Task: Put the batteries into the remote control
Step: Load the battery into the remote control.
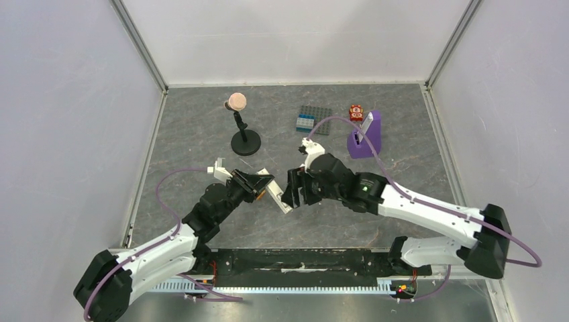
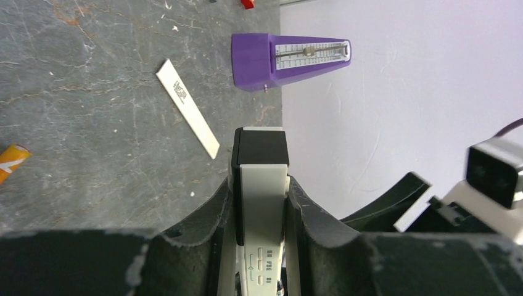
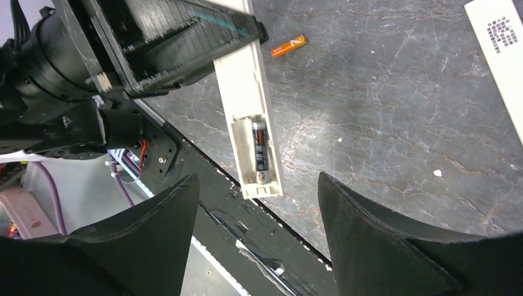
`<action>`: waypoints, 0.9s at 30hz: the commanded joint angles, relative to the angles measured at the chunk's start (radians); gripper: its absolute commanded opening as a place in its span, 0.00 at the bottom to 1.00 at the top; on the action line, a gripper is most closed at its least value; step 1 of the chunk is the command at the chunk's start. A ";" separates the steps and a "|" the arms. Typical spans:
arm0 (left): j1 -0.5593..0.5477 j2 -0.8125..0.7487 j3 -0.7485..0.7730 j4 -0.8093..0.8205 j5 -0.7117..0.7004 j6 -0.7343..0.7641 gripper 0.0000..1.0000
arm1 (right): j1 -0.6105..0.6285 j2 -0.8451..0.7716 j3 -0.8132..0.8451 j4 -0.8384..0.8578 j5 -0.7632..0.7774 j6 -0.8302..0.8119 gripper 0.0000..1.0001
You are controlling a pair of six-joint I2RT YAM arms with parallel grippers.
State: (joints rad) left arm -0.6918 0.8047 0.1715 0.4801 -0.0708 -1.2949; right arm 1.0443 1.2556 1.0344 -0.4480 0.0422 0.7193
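My left gripper [image 1: 258, 182] is shut on the white remote control [image 1: 278, 198] and holds it above the table with the far end sticking out. In the right wrist view the remote's [image 3: 243, 86] back recess faces up, and the dark grey battery [image 3: 259, 151] lies in one side of it. The slot beside it is bare. The orange battery [image 3: 288, 45] lies on the table; it also shows in the left wrist view [image 2: 11, 161]. My right gripper [image 1: 293, 190] is open and empty, its jaws on either side of the remote's recess end [image 3: 258, 179] without touching it.
A flat white cover strip [image 2: 187, 108] lies on the table beyond the remote. A purple metronome [image 1: 366, 137], a red toy [image 1: 356, 111], a grey brick plate [image 1: 314, 119] and a black stand with a pink ball [image 1: 245, 141] stand at the back. A black rail [image 1: 302, 258] runs along the near edge.
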 commanded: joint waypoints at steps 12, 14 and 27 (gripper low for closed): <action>-0.003 -0.113 0.070 -0.082 -0.006 -0.277 0.02 | -0.004 -0.338 -0.452 0.636 0.005 0.331 0.80; -0.003 -0.118 0.074 -0.089 0.001 -0.300 0.02 | -0.004 -0.345 -0.469 0.673 0.006 0.361 0.81; -0.003 -0.140 0.080 -0.104 0.002 -0.400 0.02 | -0.004 -0.349 -0.531 0.768 0.025 0.464 0.66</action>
State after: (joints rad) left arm -0.6918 0.6834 0.2031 0.3569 -0.0727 -1.6268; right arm 1.0431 0.9161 0.5232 0.2485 0.0502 1.1347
